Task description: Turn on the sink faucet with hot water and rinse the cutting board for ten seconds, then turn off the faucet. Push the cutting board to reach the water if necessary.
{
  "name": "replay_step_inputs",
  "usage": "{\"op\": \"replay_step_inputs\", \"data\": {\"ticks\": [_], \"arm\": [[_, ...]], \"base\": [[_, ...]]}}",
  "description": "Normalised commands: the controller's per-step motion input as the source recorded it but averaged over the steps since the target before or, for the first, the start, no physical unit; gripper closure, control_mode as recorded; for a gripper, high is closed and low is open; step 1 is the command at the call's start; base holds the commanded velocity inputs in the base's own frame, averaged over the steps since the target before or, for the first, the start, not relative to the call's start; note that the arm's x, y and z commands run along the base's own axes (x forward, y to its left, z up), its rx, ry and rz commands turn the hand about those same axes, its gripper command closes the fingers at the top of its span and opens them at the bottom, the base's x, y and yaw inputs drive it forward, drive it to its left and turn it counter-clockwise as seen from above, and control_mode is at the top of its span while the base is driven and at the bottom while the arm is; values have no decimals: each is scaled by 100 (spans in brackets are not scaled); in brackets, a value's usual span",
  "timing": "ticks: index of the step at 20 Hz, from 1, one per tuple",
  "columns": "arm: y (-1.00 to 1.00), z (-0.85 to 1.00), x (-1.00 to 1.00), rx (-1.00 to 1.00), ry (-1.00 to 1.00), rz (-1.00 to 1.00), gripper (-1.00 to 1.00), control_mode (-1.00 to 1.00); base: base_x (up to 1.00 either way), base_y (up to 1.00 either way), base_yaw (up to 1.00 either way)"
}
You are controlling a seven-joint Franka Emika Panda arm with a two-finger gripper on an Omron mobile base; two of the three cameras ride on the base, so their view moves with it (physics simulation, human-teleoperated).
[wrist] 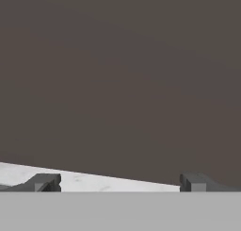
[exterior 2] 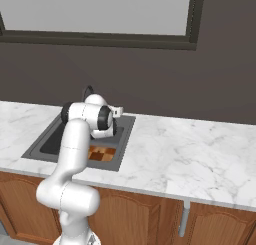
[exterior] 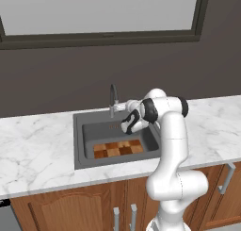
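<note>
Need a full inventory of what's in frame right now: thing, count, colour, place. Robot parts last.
sink: 1, dark grey, set into the counter below the window
faucet: 1, dark grey, arched, at the sink's back rim; no water running
cutting board: 1, checkered tan, orange and brown, flat on the sink floor toward the front
counter: 1, white marble, runs the full width
cabinets: brown wood with grey handles, under the counter
wall: dark grey-brown, behind the counter
window: 1, dark frame, pale pane, above the sink
arm: 1, white with dark joints, reaching over the sink's right side
gripper: 1, dark fingertips, jaws wide apart, holding nothing, next to the faucet
</note>
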Motion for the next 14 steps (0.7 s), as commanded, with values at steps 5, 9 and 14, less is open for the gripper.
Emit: {"op": "replay_step_inputs", "data": {"ticks": [5,9,14], "arm": [[-6,0,0,0,-5,0,-100,-100],[-21,0,-4,1,-4,0,-100,-100],[-31,0,-20,2,-4,0,-100,-100]], "base": [[0,0,0],[0,0,0],[0,0,0]]}}
